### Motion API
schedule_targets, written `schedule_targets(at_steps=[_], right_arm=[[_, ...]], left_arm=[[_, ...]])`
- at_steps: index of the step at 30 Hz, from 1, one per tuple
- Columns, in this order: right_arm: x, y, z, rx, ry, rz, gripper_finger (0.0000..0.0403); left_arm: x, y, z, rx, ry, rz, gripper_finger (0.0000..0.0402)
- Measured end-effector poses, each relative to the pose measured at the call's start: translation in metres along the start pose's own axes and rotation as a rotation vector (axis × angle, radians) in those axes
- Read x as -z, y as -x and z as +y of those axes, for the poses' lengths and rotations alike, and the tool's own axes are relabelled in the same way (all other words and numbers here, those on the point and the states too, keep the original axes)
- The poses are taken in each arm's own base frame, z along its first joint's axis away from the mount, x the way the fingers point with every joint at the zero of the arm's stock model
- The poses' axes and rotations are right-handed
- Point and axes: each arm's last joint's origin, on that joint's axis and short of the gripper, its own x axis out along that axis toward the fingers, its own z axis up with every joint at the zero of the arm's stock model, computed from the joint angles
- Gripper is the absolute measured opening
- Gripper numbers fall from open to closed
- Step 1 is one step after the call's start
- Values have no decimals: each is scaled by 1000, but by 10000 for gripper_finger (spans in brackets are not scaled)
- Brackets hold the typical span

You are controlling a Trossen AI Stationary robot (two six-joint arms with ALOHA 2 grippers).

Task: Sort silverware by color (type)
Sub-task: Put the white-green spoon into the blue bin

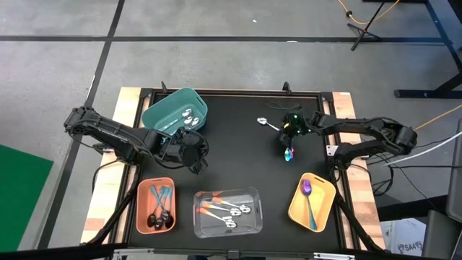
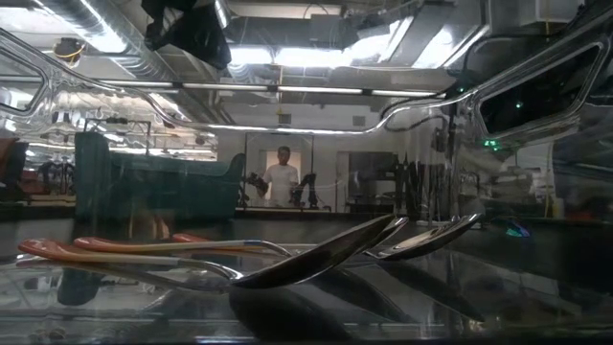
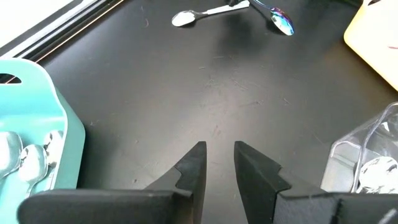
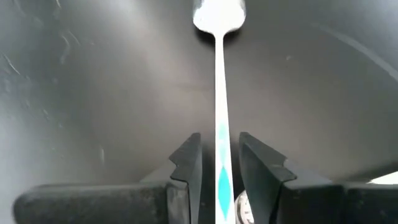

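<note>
1. Hovering over the black table mat (image 1: 238,144), the right gripper (image 1: 289,134) has its two dark fingers (image 4: 186,168) standing narrowly apart on either side of a thin spoon handle with a teal stripe (image 4: 221,168); whether they actually pinch it cannot be told.
2. Just beside that gripper lies an iridescent purple-bowled spoon (image 1: 289,154), loose on the mat.
3. The left gripper (image 1: 195,153) sits near the teal plastic bin (image 1: 173,110), fingers slightly parted and holding nothing.
4. Silver spoons (image 1: 189,117) rest in the teal bin.
5. Dark-bowled, teal-handled spoons (image 1: 160,209) fill the salmon bin (image 1: 141,209).
6. Orange-handled silver spoons (image 1: 225,209) lie in the clear bin (image 1: 254,195).
7. One purple-bowled spoon (image 1: 308,198) lies in the yellow bin (image 1: 323,206).
</note>
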Motion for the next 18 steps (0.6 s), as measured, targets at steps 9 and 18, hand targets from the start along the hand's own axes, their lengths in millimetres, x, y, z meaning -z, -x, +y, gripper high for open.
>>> schedule_targets(at_steps=[9,18], right_arm=[[6,-18,-3,37,-2,81,94],[7,-19,-3,35,-3,88,94]], left_arm=[[0,0,0,0,3,0,76],[0,0,0,0,4,-1,76]])
